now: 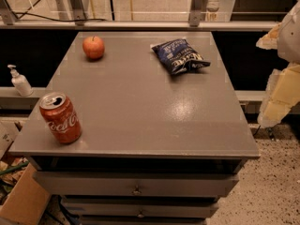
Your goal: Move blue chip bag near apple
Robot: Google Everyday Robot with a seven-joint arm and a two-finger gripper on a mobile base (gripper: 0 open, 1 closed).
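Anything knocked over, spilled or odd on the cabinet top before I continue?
Nothing stands out. The Coca-Cola can stands upright, the apple and the crinkled blue chip bag lie apart at the back, and no spill shows. The gripper hangs right of the cabinet.

Upper right, the blue chip bag [180,56] is crinkled, glossy foil. The apple [93,47] has smooth, faintly shiny skin. The grey cabinet top [140,107] shows a satin sheen, and the can [61,117] is glossy metal. At the right edge, the gripper [280,95] looks like pale matt plastic.
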